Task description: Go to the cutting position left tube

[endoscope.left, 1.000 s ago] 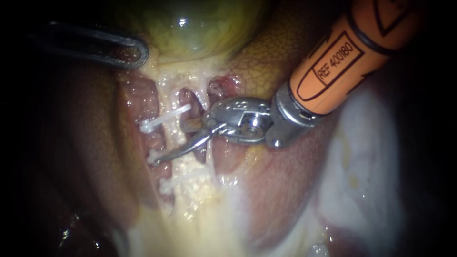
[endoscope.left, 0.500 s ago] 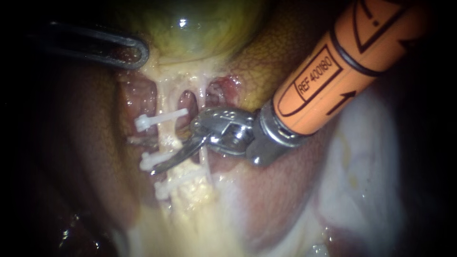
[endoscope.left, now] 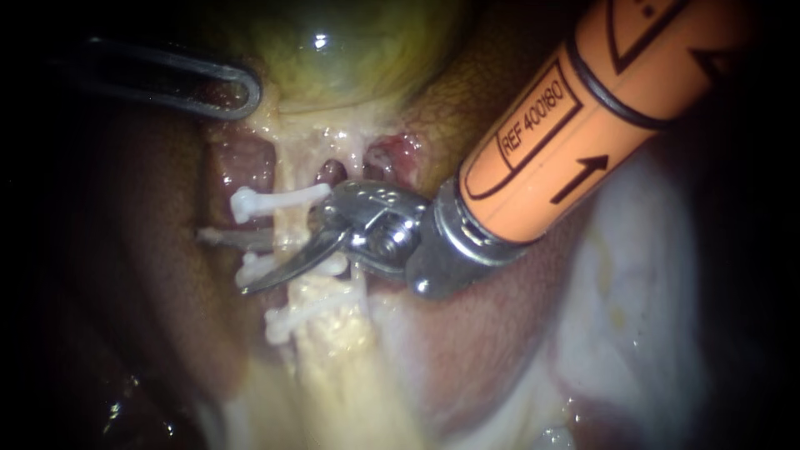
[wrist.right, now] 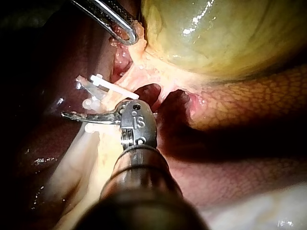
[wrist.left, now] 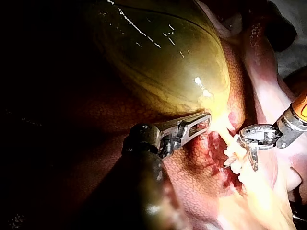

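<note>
End effector of the right instrument (endoscope.left: 221,262) stands apart, its two thin blades spread with a clear gap. The left tube (endoscope.left: 286,223) lies in that gap: one blade passes behind it and shows again on its far side, and the other crosses in front of it. I cannot tell whether either blade touches the tube. The orange shaft (endoscope.left: 567,117) comes in from the upper right.

The left tube is a pale yellow strand running straight down from the neck of the gallbladder (endoscope.left: 358,50). Three white clips sit across it. The near clip (endoscope.left: 279,200) is closest to the gallbladder, the middle clip (endoscope.left: 252,269) comes next, and the far clip (endoscope.left: 292,318) is farthest from it. The blades straddle the tube between the near and middle clips, and the front blade lies just beside the middle clip.

The right tube (endoscope.left: 362,292) is a thinner strand. It also hangs from the gallbladder's neck and passes under the right instrument's metal wrist.

The left instrument (endoscope.left: 246,92) reaches the gallbladder's neck from the left. Its end effector is closed on the pale tissue there, with tissue showing through the window in the jaw.

The liver (endoscope.left: 492,342) lies dark red around and below the gallbladder.
</note>
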